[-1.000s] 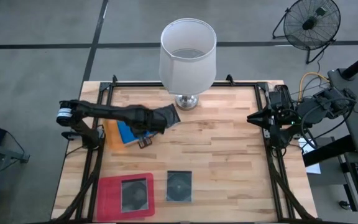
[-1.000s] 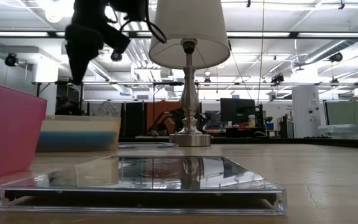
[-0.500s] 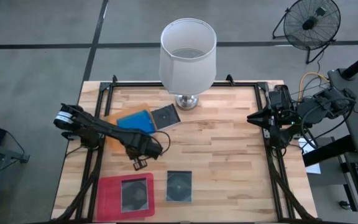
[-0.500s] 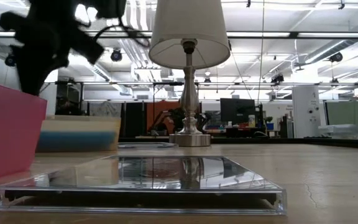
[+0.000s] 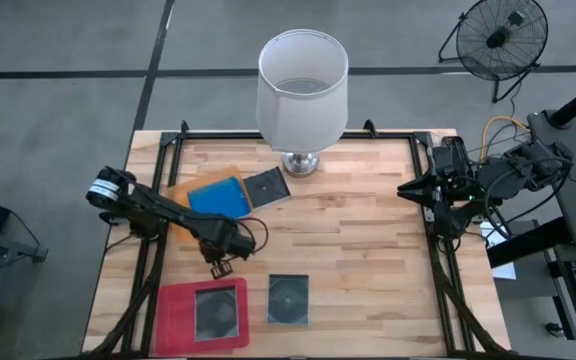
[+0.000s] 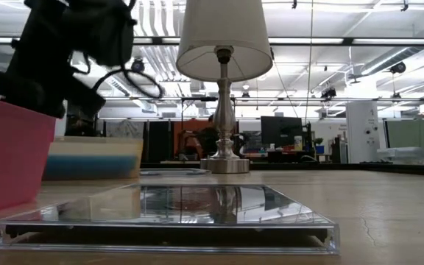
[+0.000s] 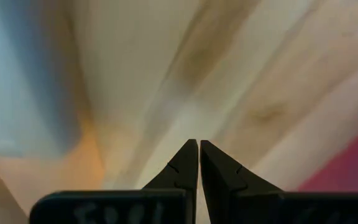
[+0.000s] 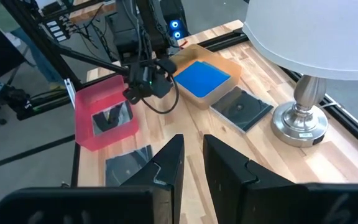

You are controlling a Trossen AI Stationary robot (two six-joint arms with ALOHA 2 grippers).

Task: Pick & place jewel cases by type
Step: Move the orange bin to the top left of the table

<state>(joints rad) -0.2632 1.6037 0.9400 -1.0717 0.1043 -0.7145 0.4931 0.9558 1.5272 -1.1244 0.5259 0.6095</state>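
Observation:
A blue jewel case (image 5: 216, 197) lies in the orange tray (image 5: 178, 190) at the far left. One dark transparent case (image 5: 266, 187) lies flat by the lamp's base. Another (image 5: 216, 310) lies in the pink tray (image 5: 173, 320) at the near edge, and a third (image 5: 288, 298) lies on the wood beside that tray. My left gripper (image 5: 218, 268) points down over bare wood between the two trays, shut and holding nothing (image 7: 198, 155). My right gripper (image 8: 191, 152) waits high at the table's right edge, its fingers a little apart with nothing between them.
A table lamp (image 5: 303, 90) with a white shade stands at the far middle, its metal base (image 5: 301, 163) on the wood. Black frame rails (image 5: 148, 280) run along the table's left and right edges. Bare wood (image 5: 368, 250) fills the middle and right.
My left gripper has swung from over the orange tray toward the table's near edge and come down. It now hangs low over the wood just beyond the pink tray. The cases have not moved.

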